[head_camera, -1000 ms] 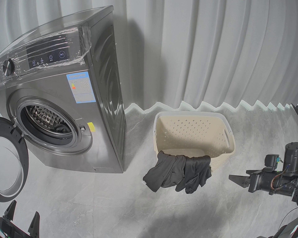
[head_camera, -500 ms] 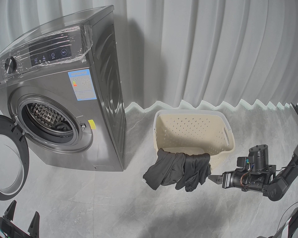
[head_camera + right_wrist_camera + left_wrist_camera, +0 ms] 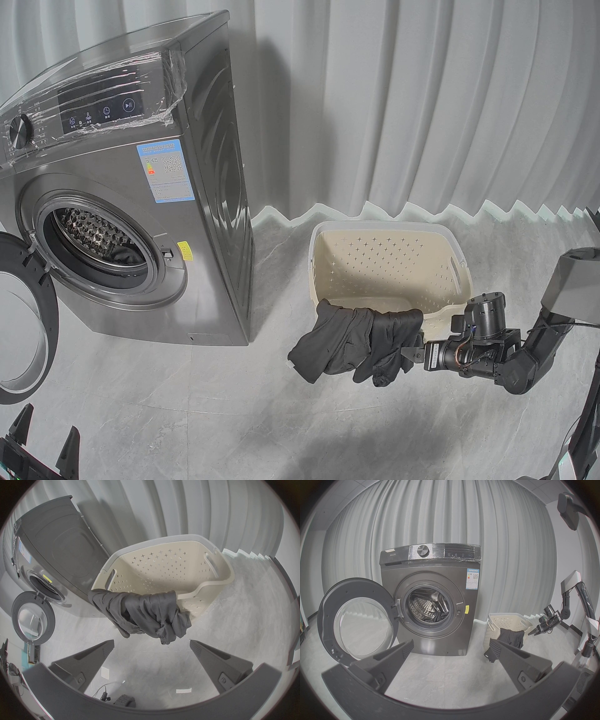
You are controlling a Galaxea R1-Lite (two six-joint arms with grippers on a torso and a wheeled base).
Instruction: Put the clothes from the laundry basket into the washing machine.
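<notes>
L gripper [image 3: 47, 432] sits low at near left over the floor [image 3: 206, 400]. Its jaws are spread wide and hold nothing.

R gripper [image 3: 409, 354] is farther in on the right, tilted steeply down and pointing left. Its jaws are also wide open and grip nothing. From the head view its tips sit right at the hanging end of the dark garment [image 3: 356, 344]; can't tell if they touch. R wrist view puts that bunched end just ahead of the open fingers [image 3: 215, 664].

The garment is draped over the near rim of the laundry basket [image 3: 387, 226], mostly hanging outside.

The washing machine [image 3: 206, 156] stands left of the basket w/ its door [image 3: 25, 325] swung open. L wrist view looks straight into the drum [image 3: 425, 605]: a dark cloth [image 3: 440, 616] lies at its lower edge. A curtain [image 3: 437, 106] hangs behind.
</notes>
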